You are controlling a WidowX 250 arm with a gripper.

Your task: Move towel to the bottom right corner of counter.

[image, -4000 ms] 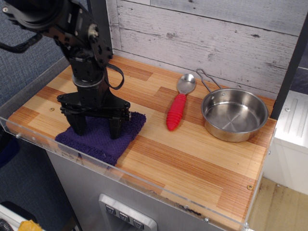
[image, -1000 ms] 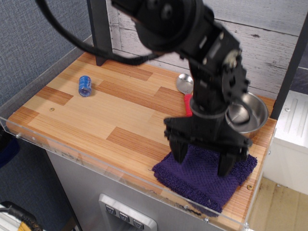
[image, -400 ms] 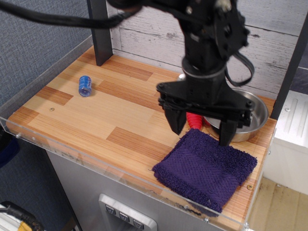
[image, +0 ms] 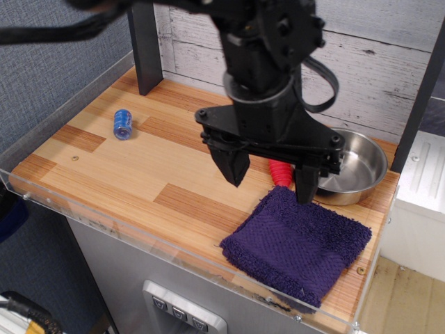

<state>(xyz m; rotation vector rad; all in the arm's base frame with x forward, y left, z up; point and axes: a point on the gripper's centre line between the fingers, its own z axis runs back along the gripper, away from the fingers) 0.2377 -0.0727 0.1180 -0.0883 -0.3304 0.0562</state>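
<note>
The dark purple towel (image: 296, 246) lies flat at the near right corner of the wooden counter (image: 125, 170), close to the clear acrylic rim. My gripper (image: 270, 182) hangs above the counter just left of and behind the towel. It is open and empty, its two black fingers spread wide. One fingertip (image: 304, 192) is over the towel's far edge, the other (image: 233, 171) over bare wood.
A steel pan (image: 354, 167) sits at the back right, partly behind my arm. A red-handled spoon (image: 280, 168) lies next to it, mostly hidden. A small blue spool (image: 122, 124) lies at the left. A dark post (image: 144, 46) stands at the back left.
The towel was dragged from the near left to the near right corner. The gripper then let go, rose off the towel and has shifted left.
</note>
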